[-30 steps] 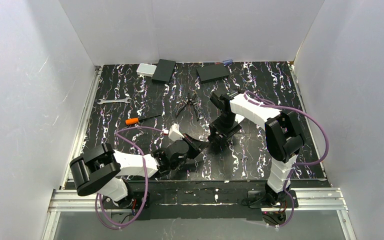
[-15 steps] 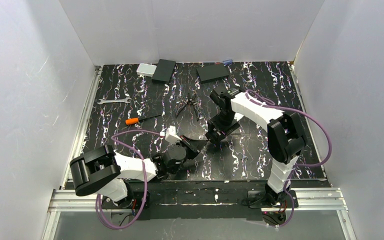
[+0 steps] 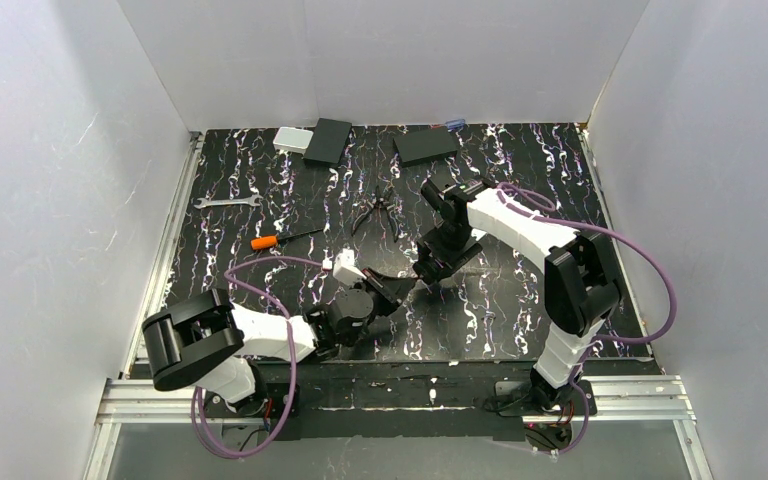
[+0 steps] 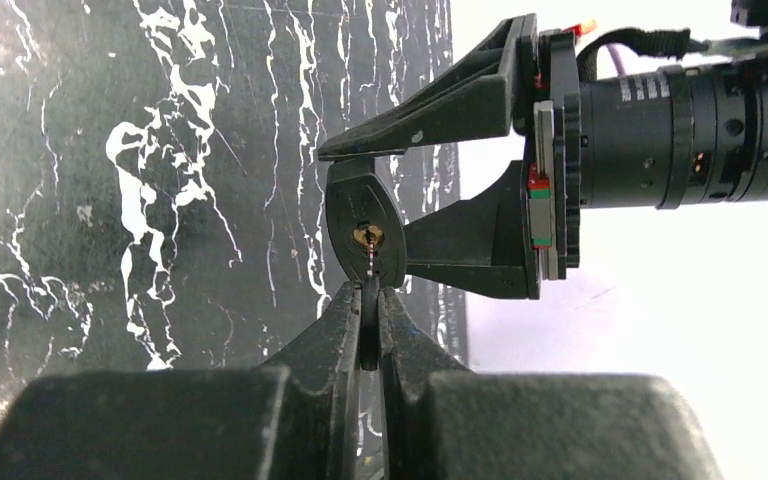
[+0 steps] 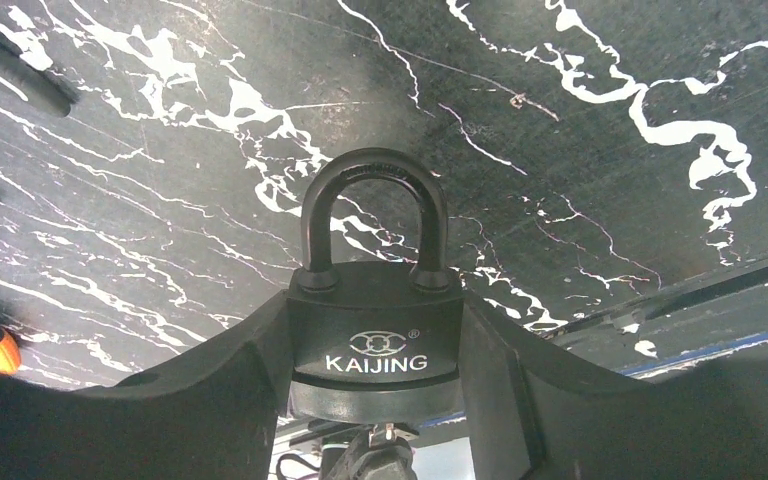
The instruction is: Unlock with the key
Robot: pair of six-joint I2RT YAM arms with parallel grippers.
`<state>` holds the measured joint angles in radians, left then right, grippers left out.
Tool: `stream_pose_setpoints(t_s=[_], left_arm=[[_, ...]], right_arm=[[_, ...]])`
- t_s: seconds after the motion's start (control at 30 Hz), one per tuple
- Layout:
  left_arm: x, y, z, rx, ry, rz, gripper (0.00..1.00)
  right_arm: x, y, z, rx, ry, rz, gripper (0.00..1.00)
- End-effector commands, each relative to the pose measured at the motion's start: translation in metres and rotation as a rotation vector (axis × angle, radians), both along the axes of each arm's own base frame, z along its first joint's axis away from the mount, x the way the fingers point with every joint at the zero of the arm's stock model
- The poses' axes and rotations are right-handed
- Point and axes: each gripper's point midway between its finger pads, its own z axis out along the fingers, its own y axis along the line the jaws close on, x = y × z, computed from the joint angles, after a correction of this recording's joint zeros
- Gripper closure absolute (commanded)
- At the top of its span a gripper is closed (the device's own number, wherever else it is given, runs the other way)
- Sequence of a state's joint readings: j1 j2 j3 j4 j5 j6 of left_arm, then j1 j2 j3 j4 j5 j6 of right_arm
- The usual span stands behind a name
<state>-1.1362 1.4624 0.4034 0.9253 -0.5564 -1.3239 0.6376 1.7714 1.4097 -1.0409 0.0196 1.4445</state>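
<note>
The right pincer point(image 5: 375, 372) clamps the black KAIJING padlock point(image 5: 375, 325), shackle seated.

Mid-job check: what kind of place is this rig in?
Probably a lab test cell: white walls box in a black marbled mat, with a wrench, screwdriver and pliers lying loose.

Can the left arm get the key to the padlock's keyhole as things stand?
Probably yes: the left gripper is shut on the key, whose tip meets the keyhole of the padlock, which the right gripper holds facing it. Nothing stands between.
</note>
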Motion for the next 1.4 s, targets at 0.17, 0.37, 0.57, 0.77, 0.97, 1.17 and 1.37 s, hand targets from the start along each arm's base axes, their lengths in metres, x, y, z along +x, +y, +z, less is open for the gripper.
stream_pose_setpoints(t_s=[0.17,0.37,0.57,0.77,0.97,1.17,1.37], left_arm=[[0.007,-0.001,0.012,0.225,-0.191,-0.061,1.00],[0.008,0.011,-0.027,-0.107,0.181,0.089,1.00],[0.014,0.012,-0.018,0.021,0.067,0.055,1.00],[0.013,0.016,-0.007,0.091,-0.018,0.023,1.00],[0.010,0.033,-0.006,0.136,-0.049,0.031,1.00],[0.008,0.027,-0.002,0.180,-0.079,-0.008,1.00],[0.006,0.040,0.008,0.223,-0.122,-0.004,1.00]], right_arm=[[-0.028,0.046,0.045,0.222,0.043,0.081,0.99],[-0.029,0.044,0.043,0.217,0.047,0.060,0.99],[-0.035,0.047,0.039,0.217,0.071,0.052,0.99],[-0.035,0.046,0.036,0.208,0.074,0.056,0.99],[-0.021,0.017,0.021,0.052,0.018,0.078,0.99],[0.019,0.010,0.037,0.011,-0.277,0.299,0.77],[0.021,-0.013,0.040,-0.072,-0.463,0.653,0.25]])
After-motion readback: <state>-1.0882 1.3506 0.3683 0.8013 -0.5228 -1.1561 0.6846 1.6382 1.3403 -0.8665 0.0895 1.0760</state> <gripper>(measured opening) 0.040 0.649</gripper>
